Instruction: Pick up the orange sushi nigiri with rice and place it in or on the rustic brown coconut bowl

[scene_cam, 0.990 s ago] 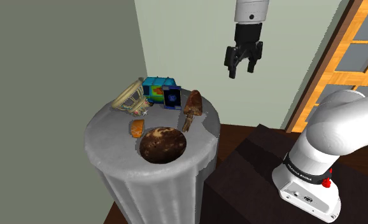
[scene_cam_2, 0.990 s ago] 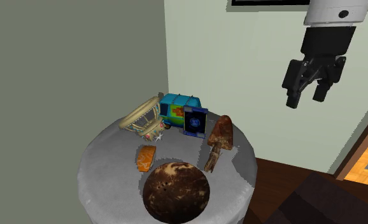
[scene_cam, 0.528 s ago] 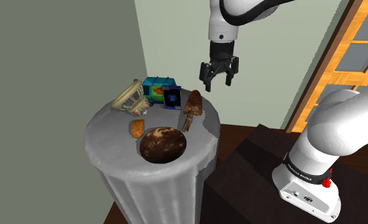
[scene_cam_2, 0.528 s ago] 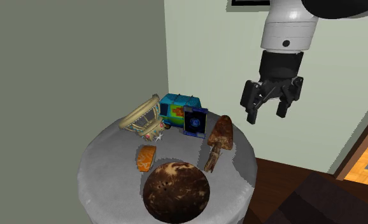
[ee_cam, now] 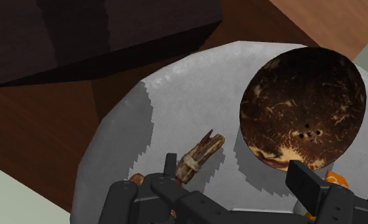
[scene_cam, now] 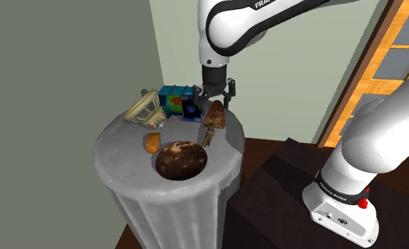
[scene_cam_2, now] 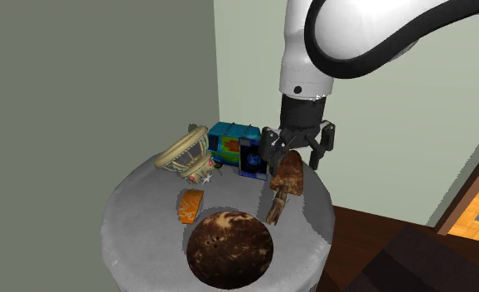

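Your pincer [scene_cam_2: 294, 156] hangs open at the middle right of the second exterior view, its two fingers spread to either side of the broad upper end of a brown tool [scene_cam_2: 284, 186]. I cannot tell whether they touch it. They grip nothing. The tool lies slanted on the round grey table [scene_cam_2: 138, 217], its thin handle pointing toward the lower middle of the frame.

That is not your target. The sushi [scene_cam_2: 190, 205], a flat orange piece, lies left of centre, well apart from the pincer and just beside the brown bowl [scene_cam_2: 229, 249] at the bottom of the frame. With the pair this close, I judge the carry will be short once you have a grip. First you need to move across toward the frame's left.

A toy van [scene_cam_2: 229, 138] and a basket [scene_cam_2: 184, 154] crowd the table's far edge, so I would come at the sushi from above.

The wrist view adds what the outer views lack. It looks straight into the bowl's hollow, open side up, and a sliver of orange peeks beside one finger [ee_cam: 311, 186] near the rim.
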`<control>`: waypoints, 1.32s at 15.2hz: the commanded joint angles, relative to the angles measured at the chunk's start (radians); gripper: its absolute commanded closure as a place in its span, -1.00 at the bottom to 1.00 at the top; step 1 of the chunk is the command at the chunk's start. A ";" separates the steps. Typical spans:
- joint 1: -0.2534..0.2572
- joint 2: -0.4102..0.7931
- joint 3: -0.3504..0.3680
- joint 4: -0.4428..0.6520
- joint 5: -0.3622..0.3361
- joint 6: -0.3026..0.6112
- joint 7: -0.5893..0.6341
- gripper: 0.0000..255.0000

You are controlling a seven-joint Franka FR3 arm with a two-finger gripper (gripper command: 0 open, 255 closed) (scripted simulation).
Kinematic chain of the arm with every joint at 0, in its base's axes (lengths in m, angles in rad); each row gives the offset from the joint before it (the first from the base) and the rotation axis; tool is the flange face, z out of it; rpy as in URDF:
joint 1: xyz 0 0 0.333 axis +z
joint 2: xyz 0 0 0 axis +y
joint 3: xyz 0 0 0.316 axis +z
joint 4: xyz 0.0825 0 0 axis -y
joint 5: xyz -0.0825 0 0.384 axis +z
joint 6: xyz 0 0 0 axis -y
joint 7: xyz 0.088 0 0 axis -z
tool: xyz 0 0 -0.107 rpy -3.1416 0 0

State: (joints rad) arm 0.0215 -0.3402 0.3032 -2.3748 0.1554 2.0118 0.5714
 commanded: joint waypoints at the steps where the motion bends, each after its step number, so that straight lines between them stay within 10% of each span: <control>1: -0.001 0.075 0.031 0.033 -0.013 0.049 0.053 -1.00; 10: 0.019 0.439 0.110 0.266 -0.172 0.184 0.313 -1.00; 20: 0.151 0.852 0.060 0.670 -0.364 0.181 0.544 -1.00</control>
State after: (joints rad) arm 0.1586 0.4729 0.3710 -1.7502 -0.1949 2.1994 1.0990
